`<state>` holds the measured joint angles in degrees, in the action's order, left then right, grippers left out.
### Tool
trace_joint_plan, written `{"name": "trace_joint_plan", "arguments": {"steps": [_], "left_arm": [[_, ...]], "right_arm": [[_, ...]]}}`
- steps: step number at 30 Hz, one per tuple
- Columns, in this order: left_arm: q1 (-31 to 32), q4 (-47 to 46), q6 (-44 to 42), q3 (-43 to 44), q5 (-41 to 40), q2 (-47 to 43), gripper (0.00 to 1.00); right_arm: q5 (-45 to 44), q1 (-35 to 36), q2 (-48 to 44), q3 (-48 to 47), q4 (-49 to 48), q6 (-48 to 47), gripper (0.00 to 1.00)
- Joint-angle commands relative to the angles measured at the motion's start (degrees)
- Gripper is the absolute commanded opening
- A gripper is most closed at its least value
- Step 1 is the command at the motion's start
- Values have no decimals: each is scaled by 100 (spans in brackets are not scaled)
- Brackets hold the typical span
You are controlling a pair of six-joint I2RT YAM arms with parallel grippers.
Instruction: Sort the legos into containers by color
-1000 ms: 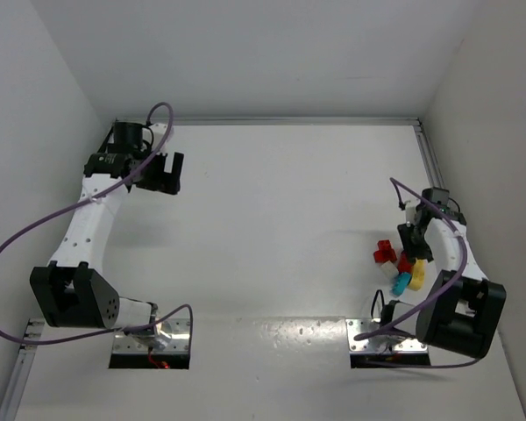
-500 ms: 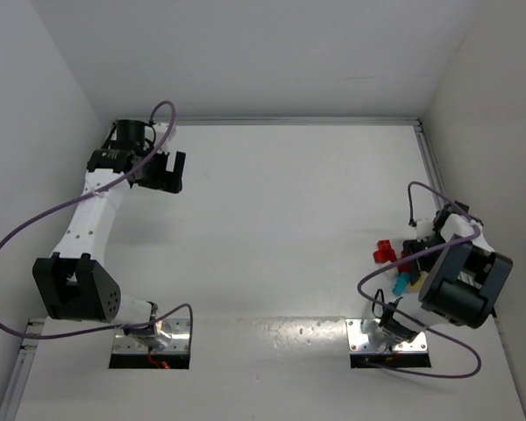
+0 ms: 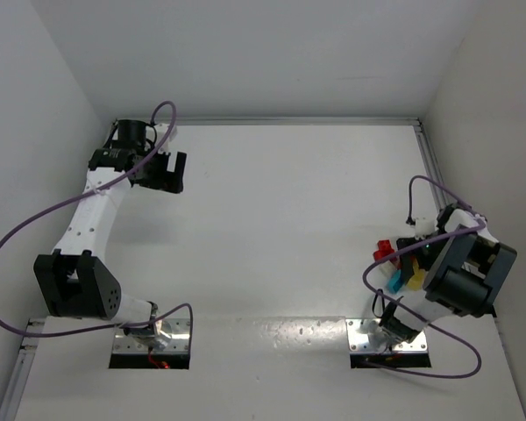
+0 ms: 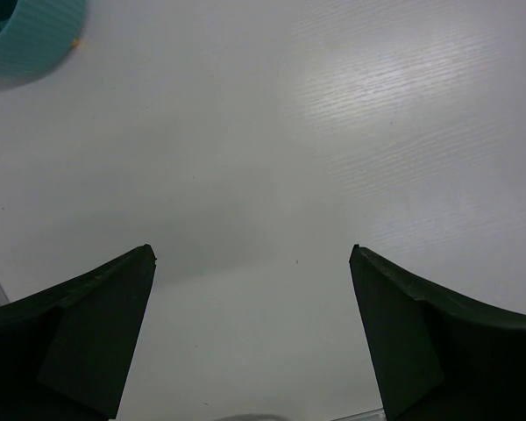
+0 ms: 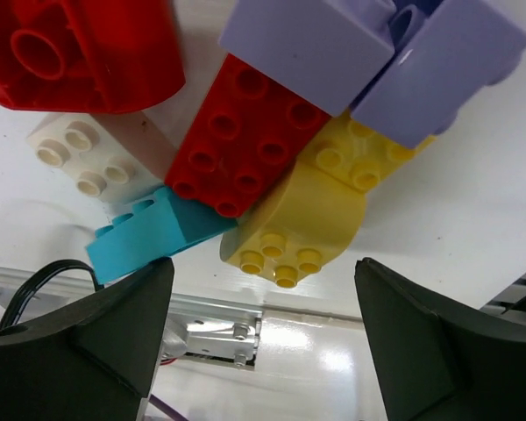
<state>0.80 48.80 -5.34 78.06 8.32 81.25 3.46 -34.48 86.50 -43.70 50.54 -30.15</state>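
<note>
As it hangs over the legos (image 5: 245, 149), right pincer (image 5: 259, 294) spread wide

White table (image 3: 280, 228), matte, with faint wood grain in the left wrist view. Plain white walls box it in: left wall (image 3: 26, 132), back wall (image 3: 245, 53), right wall (image 3: 500, 114). An aluminium rail (image 3: 289, 121) runs along the far edge, and another rail (image 3: 428, 162) runs down the right side. Two metal plates (image 3: 180, 329) sit at the near edge. Light is diffuse, shadows are soft, and there is a glare patch (image 3: 289, 329) between the plates.
</note>
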Motion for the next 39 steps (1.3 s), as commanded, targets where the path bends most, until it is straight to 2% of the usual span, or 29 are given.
{"name": "trace_joint_plan", "arguments": {"steps": [1, 4, 12, 19, 30, 31, 33, 35, 39], "left_arm": [[52, -63, 60, 192, 91, 22, 100], [52, -63, 60, 192, 91, 22, 100], [52, -63, 60, 192, 39, 22, 100], [52, -116, 7, 87, 38, 22, 100], [52, -169, 7, 86, 91, 22, 100], [52, -169, 7, 86, 91, 22, 100], [52, -169, 7, 86, 91, 22, 100], [52, -221, 7, 34, 91, -83, 100], [52, -423, -46, -229, 153, -233, 100]], "right_arm": [[119, -41, 86, -165, -89, -52, 85], [67, -41, 226, -218, -220, 80, 83], [-117, -41, 508, -393, -536, 255, 66], [-259, -94, 385, -209, -590, 89, 57], [-197, -94, 385, 99, -642, -324, 26], [-197, -94, 385, 99, -547, -325, 22], [-75, -41, 114, 99, -301, -404, 8], [-13, -41, -141, 12, -55, -623, 2], [259, 20, -923, -322, 875, -1027, 0]]}}
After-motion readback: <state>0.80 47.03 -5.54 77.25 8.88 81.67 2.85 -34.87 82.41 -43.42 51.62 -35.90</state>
